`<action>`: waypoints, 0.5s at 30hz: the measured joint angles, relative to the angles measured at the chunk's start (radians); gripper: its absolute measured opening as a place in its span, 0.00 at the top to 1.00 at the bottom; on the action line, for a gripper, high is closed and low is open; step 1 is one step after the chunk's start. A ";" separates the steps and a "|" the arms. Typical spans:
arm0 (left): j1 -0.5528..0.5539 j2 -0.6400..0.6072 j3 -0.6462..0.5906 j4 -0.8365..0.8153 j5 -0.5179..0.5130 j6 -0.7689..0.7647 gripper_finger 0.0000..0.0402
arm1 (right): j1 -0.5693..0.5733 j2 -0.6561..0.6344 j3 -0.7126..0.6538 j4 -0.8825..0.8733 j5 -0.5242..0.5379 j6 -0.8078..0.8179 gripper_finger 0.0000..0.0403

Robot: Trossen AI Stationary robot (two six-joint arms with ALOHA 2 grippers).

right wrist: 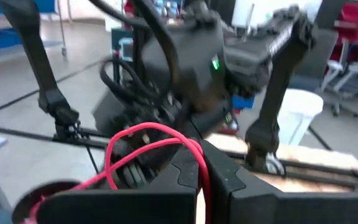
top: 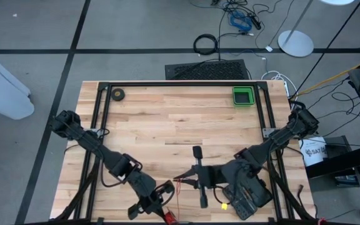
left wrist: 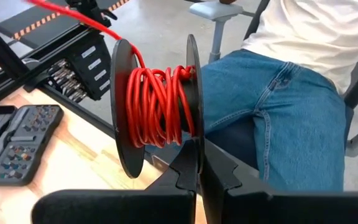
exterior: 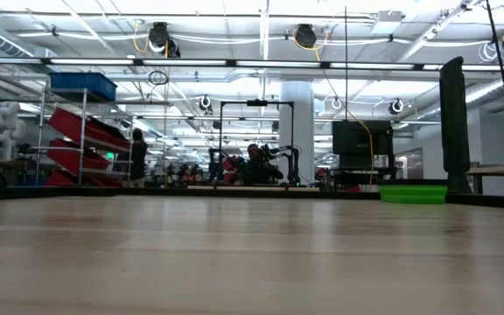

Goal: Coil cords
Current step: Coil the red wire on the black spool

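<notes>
Red cord (left wrist: 148,106), wound on a black spool (left wrist: 157,112) at the table's (top: 180,119) six o'clock edge, winds best if the left tool (left wrist: 199,168), clamped on the spool's flange, holds firm while the right tool (right wrist: 199,168), pinching the strand, keeps tension.

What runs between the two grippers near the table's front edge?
In the high view, a thin red wire stretches from the left gripper, shut on the spool, to the right gripper, shut on it. Otherwise bare wood.
</notes>
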 joint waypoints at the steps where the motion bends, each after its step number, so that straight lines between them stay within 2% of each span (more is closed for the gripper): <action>1: 0.003 0.000 0.000 0.001 0.000 0.000 0.98 | 0.003 0.000 0.000 0.020 0.000 -0.013 1.00; 15: 0.034 0.030 0.000 0.010 -0.022 -0.027 0.98 | -0.032 0.000 0.000 0.096 -0.064 -0.056 1.00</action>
